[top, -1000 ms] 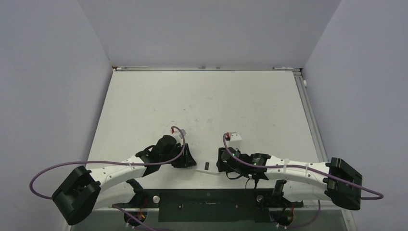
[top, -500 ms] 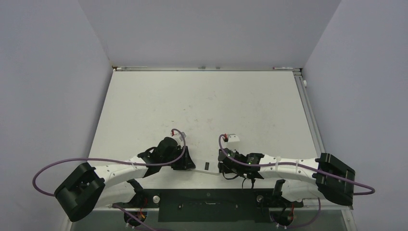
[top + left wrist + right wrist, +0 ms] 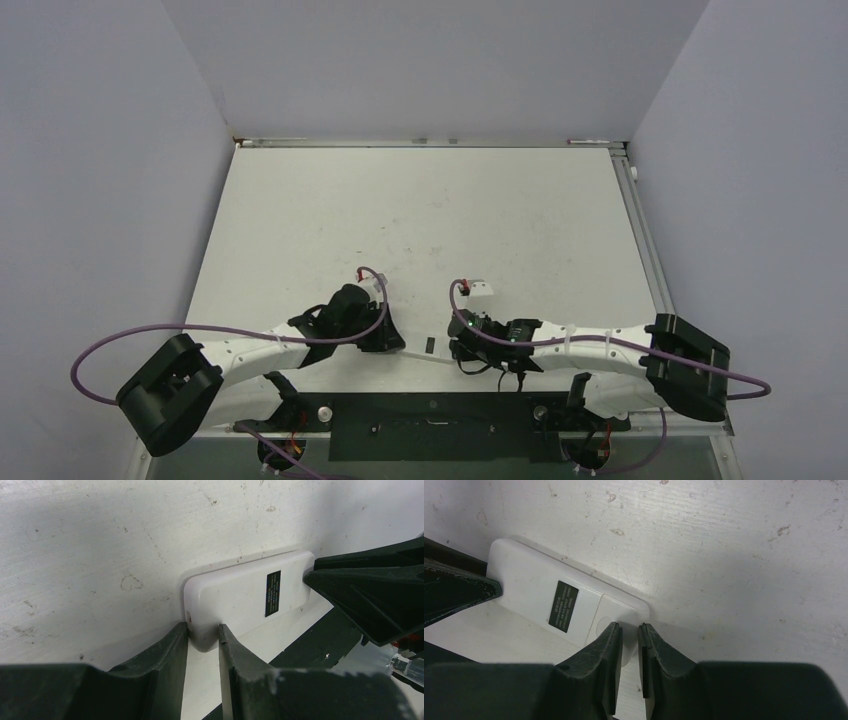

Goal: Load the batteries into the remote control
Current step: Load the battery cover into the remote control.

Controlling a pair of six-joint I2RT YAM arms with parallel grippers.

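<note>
Remote control sits between the two arms near the bench front edge, plain back and black label up. Long axis runs 9-to-3 o'clock in the top view.

Left end effector is at the 9 o'clock end, fingers clenched on that end's corner. Right end effector is at the 3 o'clock end, fingers nearly together and pinching the edge by the cover panel. Neither arm is nearer; each has one end.

No batteries in view.

Judgement: next step is getting the cover off, so the cover-end grip matters most.

Bench is scuffed, flat and white. There is open room toward 12 o'clock; the black base plate lies close at 6 o'clock.
</note>
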